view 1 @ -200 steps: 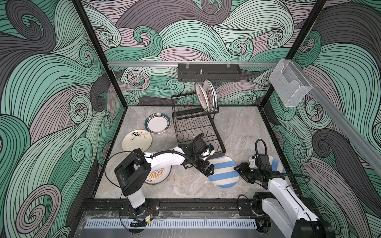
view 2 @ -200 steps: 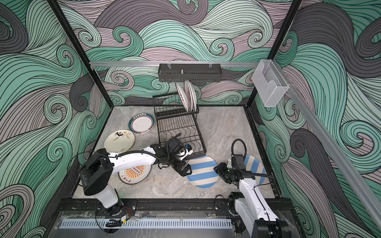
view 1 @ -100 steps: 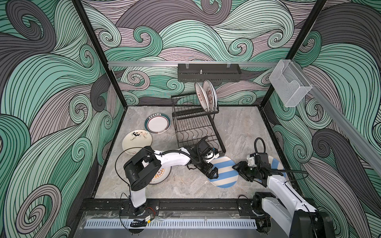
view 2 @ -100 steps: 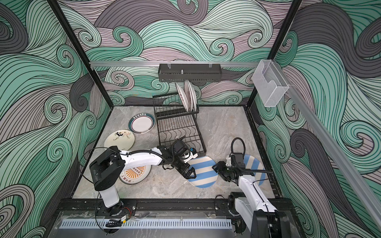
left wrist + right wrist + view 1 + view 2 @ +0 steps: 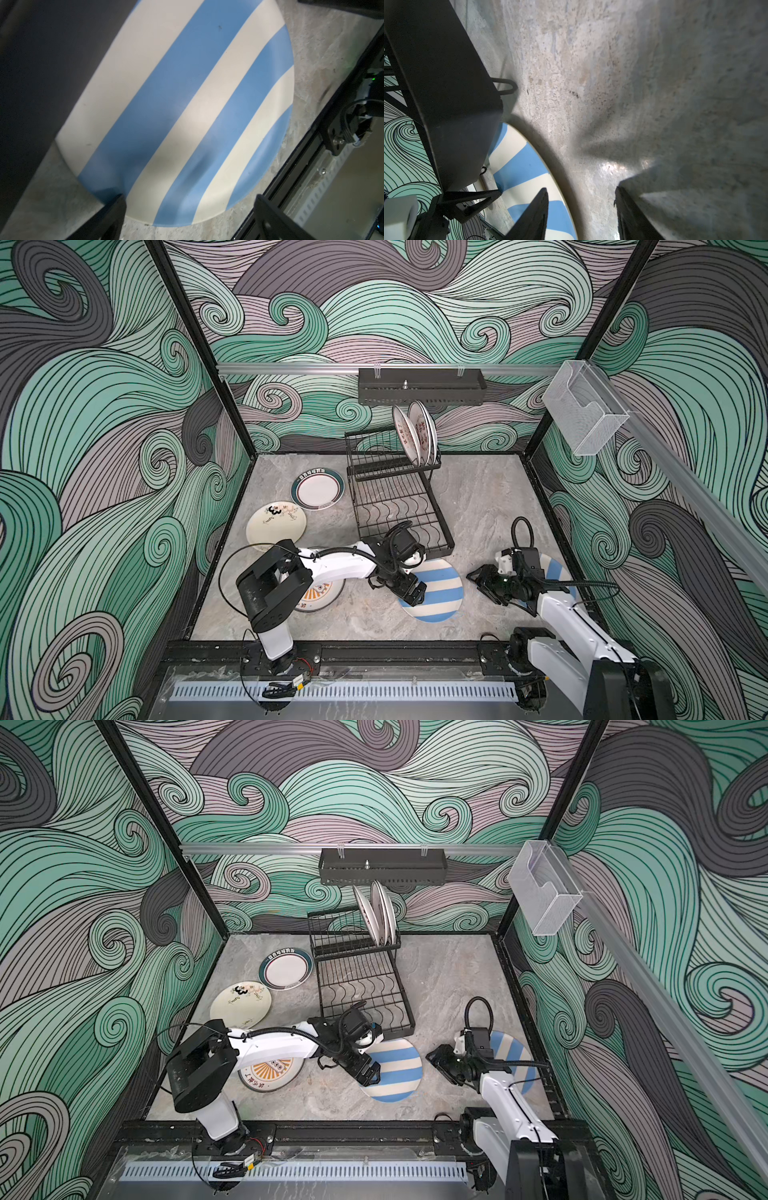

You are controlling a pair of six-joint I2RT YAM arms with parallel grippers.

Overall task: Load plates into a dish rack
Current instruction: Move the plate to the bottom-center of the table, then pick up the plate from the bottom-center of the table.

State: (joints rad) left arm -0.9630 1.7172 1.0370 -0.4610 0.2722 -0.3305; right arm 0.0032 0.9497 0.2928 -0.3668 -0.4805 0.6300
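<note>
Closest in, the left claw [image 5: 415, 595] is spread wide and holding nothing. It sits low at the rim of the flat blue-and-cream striped round plate [image 5: 440, 593], I'd guess because a plate lying flat only gives you its edge to pinch. The right claw [image 5: 482, 587] is partly open and empty, just beside that plate's other side, probably there to brace it. A second striped plate [image 5: 555, 572] sits under the right arm. The orange-sunburst plate is under the left arm, and further back are the whitish plate with dark markings [image 5: 276, 526] and the teal-rimmed white plate [image 5: 318, 493]. They're all flat on the table, waiting. At the back, the black wire dish rack [image 5: 395, 514] has upright white plates [image 5: 415, 437] standing on edge in its raised tier.
</note>
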